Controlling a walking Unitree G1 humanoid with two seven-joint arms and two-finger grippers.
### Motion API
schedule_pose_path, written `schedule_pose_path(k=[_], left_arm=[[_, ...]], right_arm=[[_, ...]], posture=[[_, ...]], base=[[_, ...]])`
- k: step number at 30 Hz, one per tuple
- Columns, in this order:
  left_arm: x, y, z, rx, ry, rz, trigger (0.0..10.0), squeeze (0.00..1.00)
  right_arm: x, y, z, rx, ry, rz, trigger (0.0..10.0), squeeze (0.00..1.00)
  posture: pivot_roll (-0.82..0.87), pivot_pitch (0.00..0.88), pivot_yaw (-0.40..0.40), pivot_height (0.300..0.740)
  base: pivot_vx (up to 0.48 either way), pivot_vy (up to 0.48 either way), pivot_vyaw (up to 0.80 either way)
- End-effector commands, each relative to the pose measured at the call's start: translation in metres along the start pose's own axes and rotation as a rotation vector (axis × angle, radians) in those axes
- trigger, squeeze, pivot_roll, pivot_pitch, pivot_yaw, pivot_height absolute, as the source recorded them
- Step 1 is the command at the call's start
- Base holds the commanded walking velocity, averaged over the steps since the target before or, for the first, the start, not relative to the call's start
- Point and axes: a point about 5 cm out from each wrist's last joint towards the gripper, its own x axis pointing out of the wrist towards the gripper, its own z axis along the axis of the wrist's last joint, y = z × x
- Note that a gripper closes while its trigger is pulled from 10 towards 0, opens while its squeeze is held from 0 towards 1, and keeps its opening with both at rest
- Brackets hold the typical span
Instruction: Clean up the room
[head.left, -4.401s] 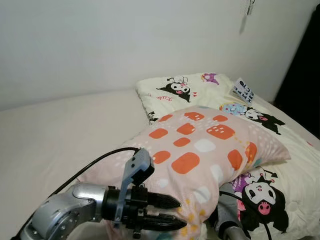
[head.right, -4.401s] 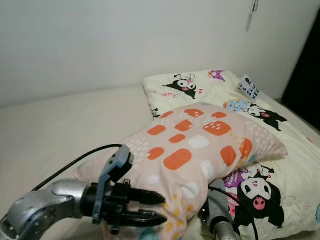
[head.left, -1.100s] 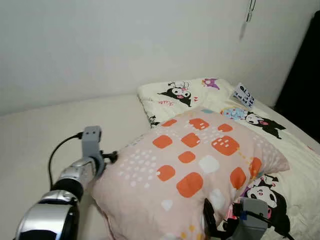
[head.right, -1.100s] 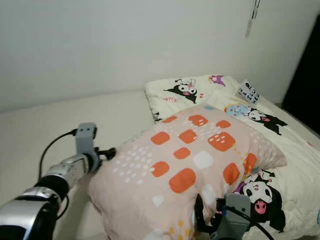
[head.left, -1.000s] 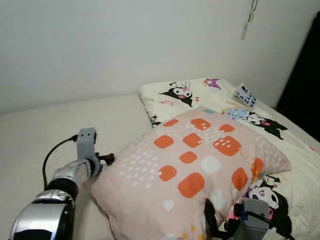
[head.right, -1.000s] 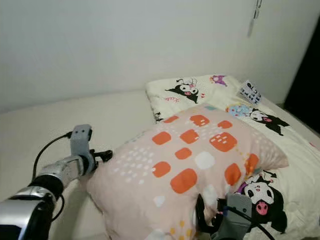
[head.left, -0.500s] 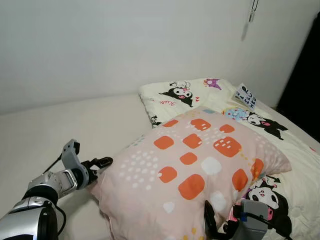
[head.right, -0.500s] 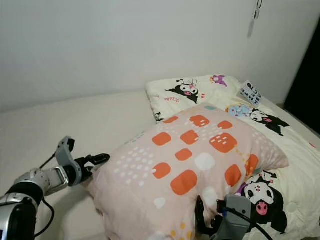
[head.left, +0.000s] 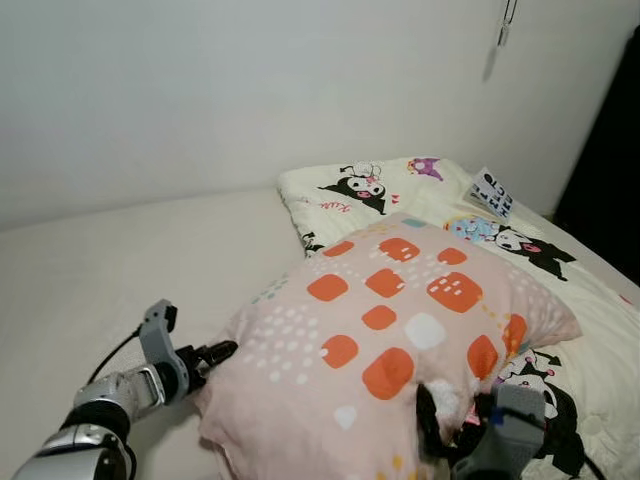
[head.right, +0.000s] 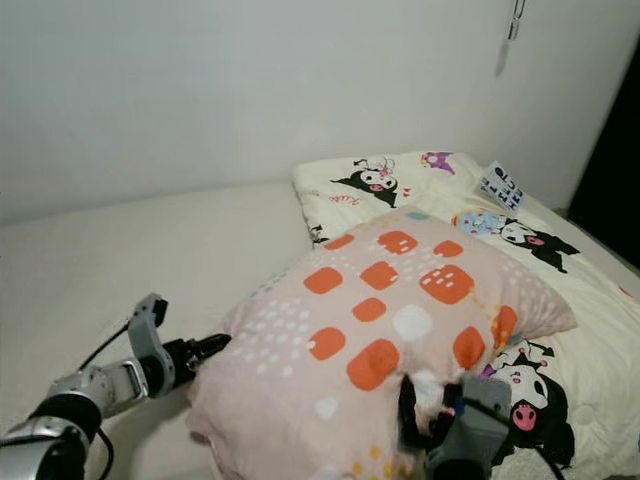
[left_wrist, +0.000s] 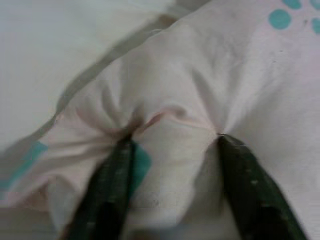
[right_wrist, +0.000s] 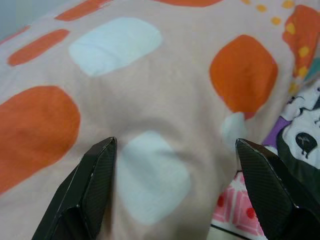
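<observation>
My left gripper (head.left: 222, 351) is low on the bed (head.left: 120, 250), and its two black fingers (left_wrist: 107, 190) pinch a bunched corner of the pink pillow (head.left: 390, 320) with the cloth squeezed between them. The pillow, with its orange and white patches, puffs up right in front of me between my two grippers, and past it a cream blanket (head.left: 480, 215) with cartoon pictures lies against the wall. My right gripper (head.left: 445, 425) is at the pillow's near edge with its fingers (right_wrist: 92, 185) spread wide, and the pillow's soft side bulges in the gap between them.
</observation>
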Motion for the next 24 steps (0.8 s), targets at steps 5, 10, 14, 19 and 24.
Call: schedule_pose_path(k=[5,10,14,19,24], left_arm=[[-0.001,0.004,-0.017,0.037,0.063,-0.02,0.0,0.0],[-0.003,0.006,-0.016,0.045,0.052,-0.028,0.0,0.0],[-0.006,0.007,-0.009,0.03,0.019,-0.04,0.0,0.0],[-0.007,0.005,-0.005,0.036,0.015,-0.067,0.0,0.0],[-0.005,0.0,-0.004,0.053,0.007,-0.093,0.0,0.0]], right_arm=[[0.011,-0.014,-0.003,0.005,0.029,-0.069,10.0,0.0],[0.012,-0.018,-0.005,0.043,0.041,-0.105,10.0,0.0],[0.003,-0.022,-0.011,0.137,0.06,-0.162,10.0,0.0],[0.005,-0.021,-0.017,0.245,0.07,-0.126,10.0,0.0],[0.021,-0.03,-0.018,0.389,0.075,-0.1,10.0,0.0]], posture=[[0.0,0.255,0.036,0.575],[0.0,0.254,0.035,0.575],[0.0,0.255,0.036,0.575],[0.0,0.26,0.05,0.575],[0.0,0.258,0.052,0.575]], base=[[0.0,0.0,0.0],[0.0,0.0,0.0],[0.0,0.0,0.0],[0.0,0.0,0.0],[0.0,0.0,0.0]])
